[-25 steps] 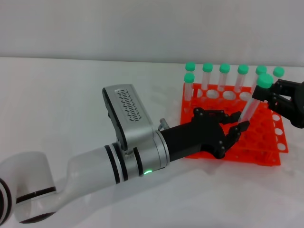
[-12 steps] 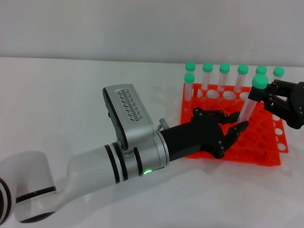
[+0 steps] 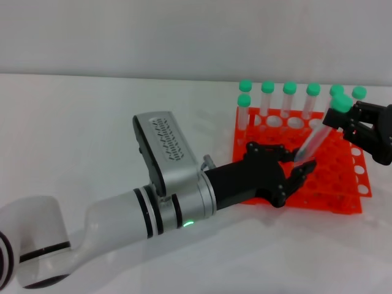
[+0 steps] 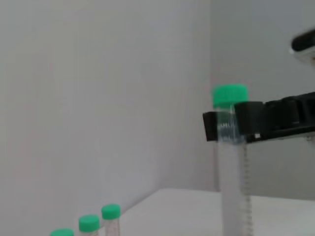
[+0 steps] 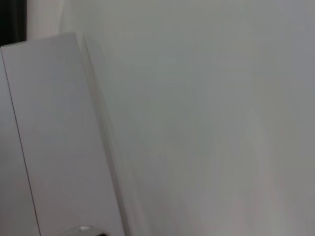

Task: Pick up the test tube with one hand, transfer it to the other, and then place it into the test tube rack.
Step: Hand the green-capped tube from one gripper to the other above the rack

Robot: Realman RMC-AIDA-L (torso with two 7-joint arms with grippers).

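Note:
The test tube (image 3: 318, 133), clear with a green cap, hangs tilted above the orange test tube rack (image 3: 343, 187). My right gripper (image 3: 338, 121), black, reaches in from the right edge and is shut on the tube just under the cap; the left wrist view shows its jaws clamped there on the tube (image 4: 230, 167). My left gripper (image 3: 291, 164), a black hand on the silver-white arm, lies over the rack's front left part. Its fingers (image 3: 269, 149) are closed on the tube's lower tip.
Several other green-capped tubes (image 3: 289, 98) stand in the rack's back row, and one (image 3: 244, 113) stands in its left column; some caps (image 4: 110, 212) show in the left wrist view. The white table (image 3: 92, 122) stretches left of the rack. The right wrist view shows only white surfaces.
The tube has tilted more, its tip swinging left while the cap stayed in the right gripper. My left hand and arm have barely moved.

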